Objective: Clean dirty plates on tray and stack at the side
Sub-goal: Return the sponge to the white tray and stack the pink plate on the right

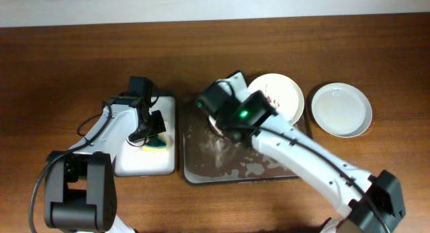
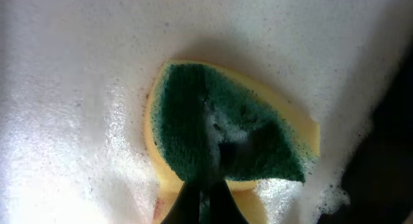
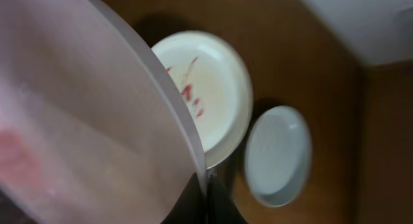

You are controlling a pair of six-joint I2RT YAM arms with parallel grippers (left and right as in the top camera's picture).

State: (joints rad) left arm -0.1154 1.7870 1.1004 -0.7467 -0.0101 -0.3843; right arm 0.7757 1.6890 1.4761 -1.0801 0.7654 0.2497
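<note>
My right gripper (image 1: 213, 112) is shut on the rim of a white plate (image 3: 84, 121) and holds it tilted over the dark, sudsy tray (image 1: 201, 172). In the right wrist view the jaws (image 3: 205, 199) pinch that rim. A second white plate (image 1: 277, 95) with red smears lies at the tray's back right and also shows in the right wrist view (image 3: 213, 88). A pale bluish plate (image 1: 341, 109) lies on the table to the right and shows in the right wrist view (image 3: 277, 153). My left gripper (image 1: 149, 131) is shut on a green-and-yellow sponge (image 2: 226, 133).
The sponge (image 1: 156, 143) rests on a smaller white tray (image 1: 144, 164) covered in foam, left of the dark tray. The foamy surface (image 2: 64, 88) fills the left wrist view. Bare wooden table (image 1: 376, 45) surrounds both trays.
</note>
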